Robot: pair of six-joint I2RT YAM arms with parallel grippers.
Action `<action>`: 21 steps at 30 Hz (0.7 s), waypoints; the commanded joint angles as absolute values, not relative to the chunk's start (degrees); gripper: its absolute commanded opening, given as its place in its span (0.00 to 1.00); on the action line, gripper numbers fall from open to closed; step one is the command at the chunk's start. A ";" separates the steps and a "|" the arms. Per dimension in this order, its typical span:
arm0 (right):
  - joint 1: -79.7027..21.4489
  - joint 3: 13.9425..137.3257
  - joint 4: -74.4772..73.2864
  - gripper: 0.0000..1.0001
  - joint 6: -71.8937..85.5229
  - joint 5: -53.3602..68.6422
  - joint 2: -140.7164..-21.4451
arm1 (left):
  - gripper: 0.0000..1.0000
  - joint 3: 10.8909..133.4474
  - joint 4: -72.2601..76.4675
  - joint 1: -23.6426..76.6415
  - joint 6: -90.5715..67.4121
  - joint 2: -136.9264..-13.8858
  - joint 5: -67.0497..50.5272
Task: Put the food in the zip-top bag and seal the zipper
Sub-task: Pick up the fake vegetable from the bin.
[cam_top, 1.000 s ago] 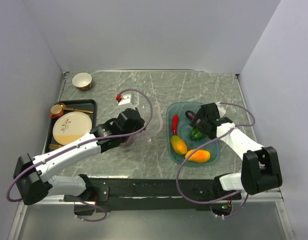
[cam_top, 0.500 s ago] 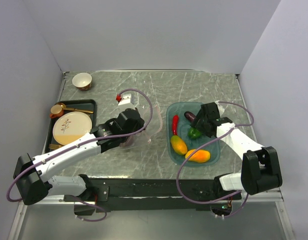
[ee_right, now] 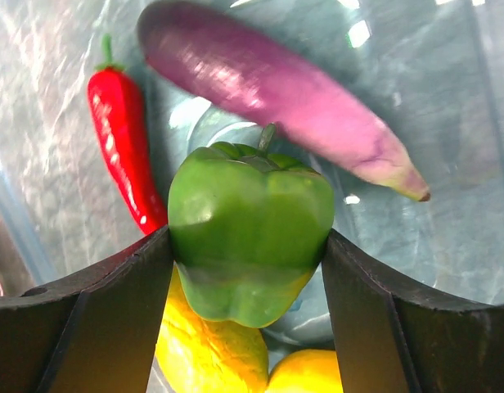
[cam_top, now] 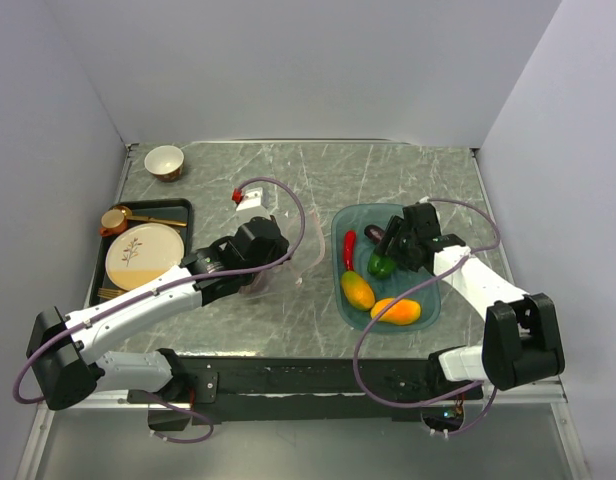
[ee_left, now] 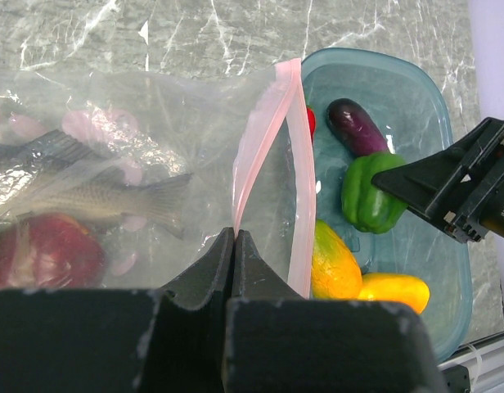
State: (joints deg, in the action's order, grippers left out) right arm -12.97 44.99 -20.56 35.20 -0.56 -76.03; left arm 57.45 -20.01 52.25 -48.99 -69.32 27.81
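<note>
My left gripper (ee_left: 234,237) is shut on the near lip of the pale pink zipper (ee_left: 268,131), holding the clear zip-top bag (ee_left: 154,147) with its mouth facing the teal tray (ee_left: 448,106). A dark red apple (ee_left: 43,254) lies inside the bag. My right gripper (ee_right: 248,237) is shut on the green pepper (ee_right: 250,229), just above the tray (cam_top: 338,225). The red chili (ee_right: 121,151), the purple eggplant (ee_right: 276,94) and two mangoes (ee_right: 211,352) lie in the tray below it. In the top view the pepper (cam_top: 380,265) is left of the right wrist.
A black tray at the left holds a cream plate (cam_top: 143,255) and an orange cup (cam_top: 113,220). A small bowl (cam_top: 164,161) stands at the back left. A white block with a red tip (cam_top: 250,198) is the camera on my left wrist. Walls enclose three sides.
My right gripper has moved a little left toward the bag with the green pepper in it. The left arm and the bag have not moved.
</note>
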 commanded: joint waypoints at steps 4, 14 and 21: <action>-12.92 49.92 -20.13 0.41 31.03 5.70 -70.93 | 0.01 60.12 -19.87 52.03 -49.13 -70.22 27.42; -13.01 52.47 -20.30 0.39 30.76 13.62 -67.33 | 0.01 60.29 -18.46 52.03 -48.25 -70.66 26.02; -14.32 52.47 -17.76 0.39 33.66 20.30 -64.42 | 0.01 60.20 -17.84 52.03 -48.60 -71.28 25.31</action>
